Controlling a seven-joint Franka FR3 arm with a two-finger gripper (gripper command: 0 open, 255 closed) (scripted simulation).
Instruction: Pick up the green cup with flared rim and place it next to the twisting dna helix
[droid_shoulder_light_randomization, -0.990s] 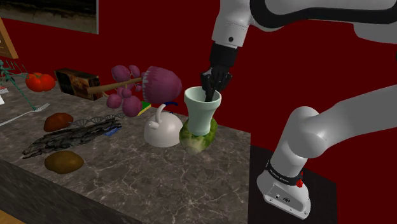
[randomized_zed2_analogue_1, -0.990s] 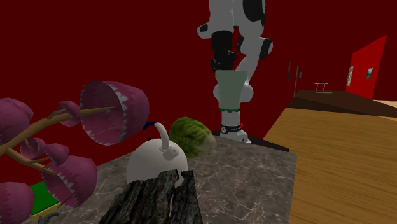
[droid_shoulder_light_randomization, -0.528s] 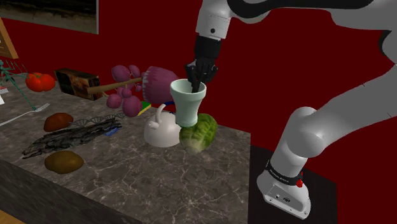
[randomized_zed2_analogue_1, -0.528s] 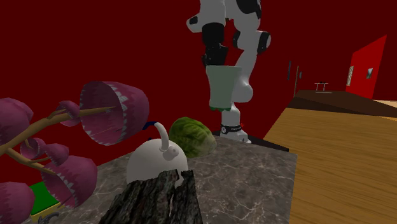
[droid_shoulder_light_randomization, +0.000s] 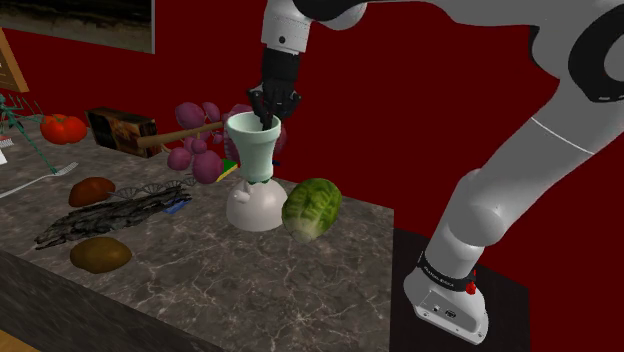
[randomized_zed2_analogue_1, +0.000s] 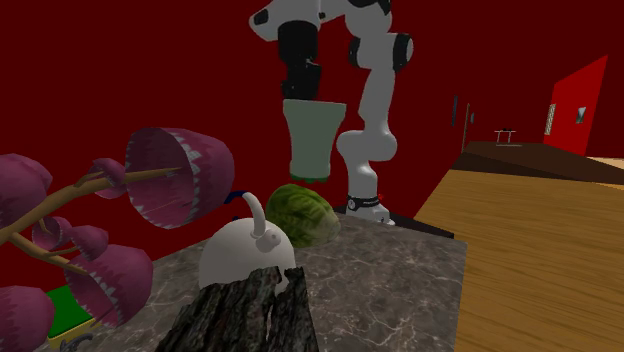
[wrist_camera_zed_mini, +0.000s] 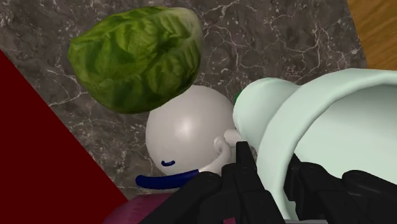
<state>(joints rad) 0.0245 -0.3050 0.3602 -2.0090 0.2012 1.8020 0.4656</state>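
A pale green cup with a flared rim (droid_shoulder_light_randomization: 250, 150) hangs in the air over a white domed pot (droid_shoulder_light_randomization: 252, 208). My gripper (droid_shoulder_light_randomization: 268, 110) is shut on the cup's rim, one finger inside and one outside. From the second exterior view the cup (randomized_zed2_analogue_1: 313, 138) hangs below the gripper (randomized_zed2_analogue_1: 303, 92), above the lettuce (randomized_zed2_analogue_1: 300, 212). In the wrist view the fingers (wrist_camera_zed_mini: 245, 181) clasp the cup's wall (wrist_camera_zed_mini: 331, 108). A dark grey ladder-like twisted thing (droid_shoulder_light_randomization: 18, 128), the helix, lies on the counter by the bark-like piece.
A lettuce head (droid_shoulder_light_randomization: 312, 207) lies beside the pot on the marble counter (droid_shoulder_light_randomization: 250, 280). A purple toothed plant (droid_shoulder_light_randomization: 205, 140) stands behind the cup. A tomato (droid_shoulder_light_randomization: 62, 128), a brown box (droid_shoulder_light_randomization: 122, 130), a fork (droid_shoulder_light_randomization: 40, 180), two brown lumps (droid_shoulder_light_randomization: 100, 253) and a dark bark-like piece (droid_shoulder_light_randomization: 110, 212) lie farther left.
The arm has carried the cup toward the shoulder view's left and a little higher, from over the lettuce to over the white pot. The grip on the rim has stayed the same.
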